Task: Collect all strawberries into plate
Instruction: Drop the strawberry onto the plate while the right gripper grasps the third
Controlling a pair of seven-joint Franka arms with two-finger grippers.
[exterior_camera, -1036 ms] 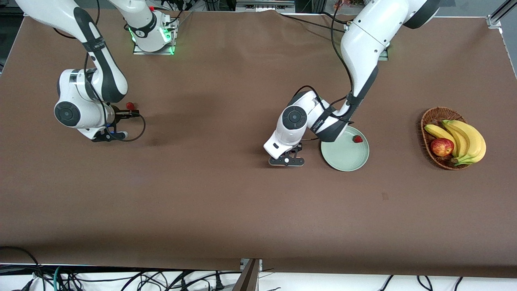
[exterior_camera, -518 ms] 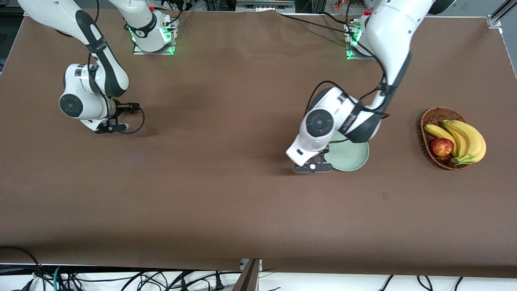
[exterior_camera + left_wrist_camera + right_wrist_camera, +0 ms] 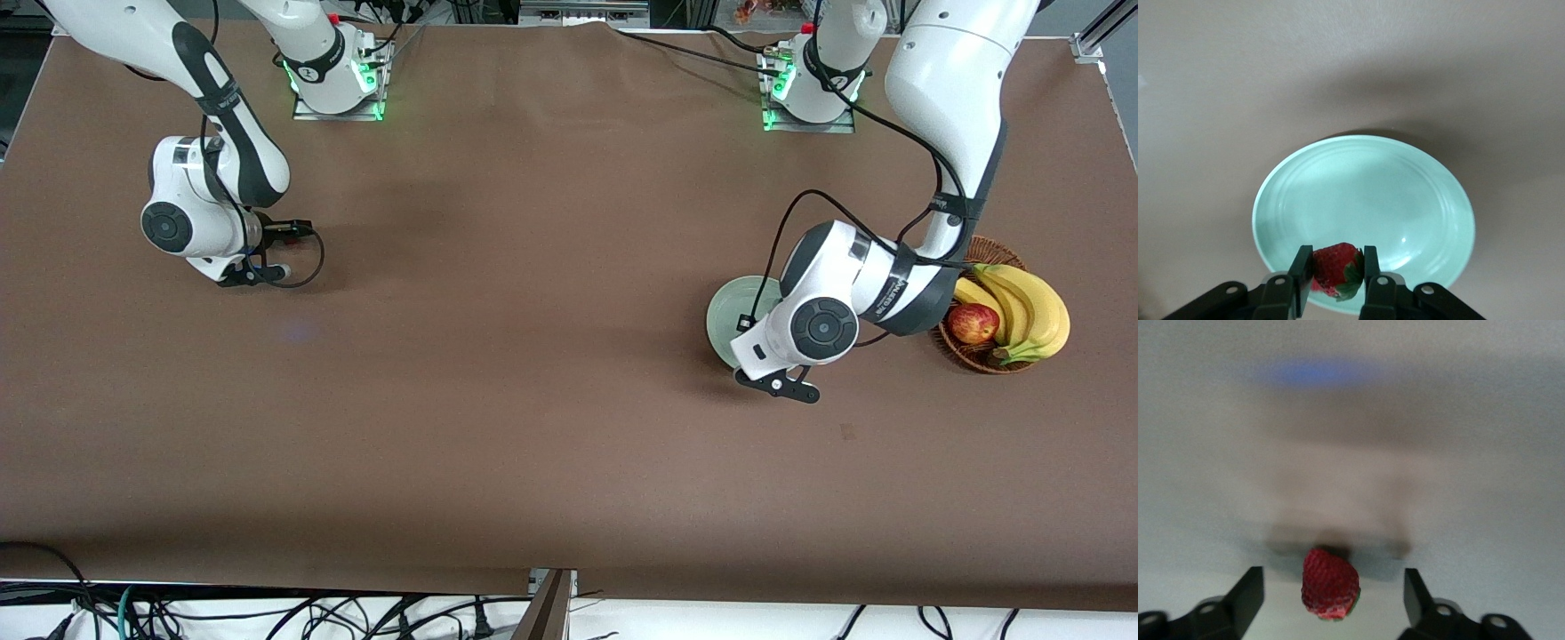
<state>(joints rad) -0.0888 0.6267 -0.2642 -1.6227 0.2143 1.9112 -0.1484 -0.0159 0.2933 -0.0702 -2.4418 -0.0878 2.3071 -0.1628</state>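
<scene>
While left claw (image 3: 1333, 277) grips strawberry (image 3: 1336, 270) over plate (image 3: 1405, 193) | right claw (image 3: 1330, 593) open

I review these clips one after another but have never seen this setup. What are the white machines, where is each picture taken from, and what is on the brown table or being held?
The white machines are two robot arms bolted along one edge of the brown table. One picture looks down from a high camera facing them; the other two come from small cameras on each arm's wrist, looking past its two black fingers.

The left gripper hangs over the round pale mint-green plate, shut on a small red strawberry with a green top.

The right gripper, at the right arm's end of the table, stands open around a second small red strawberry lying on the cloth, not yet gripped.

Beside the plate, toward the left arm's end, a brown wicker basket holds yellow bananas and a red apple.
</scene>
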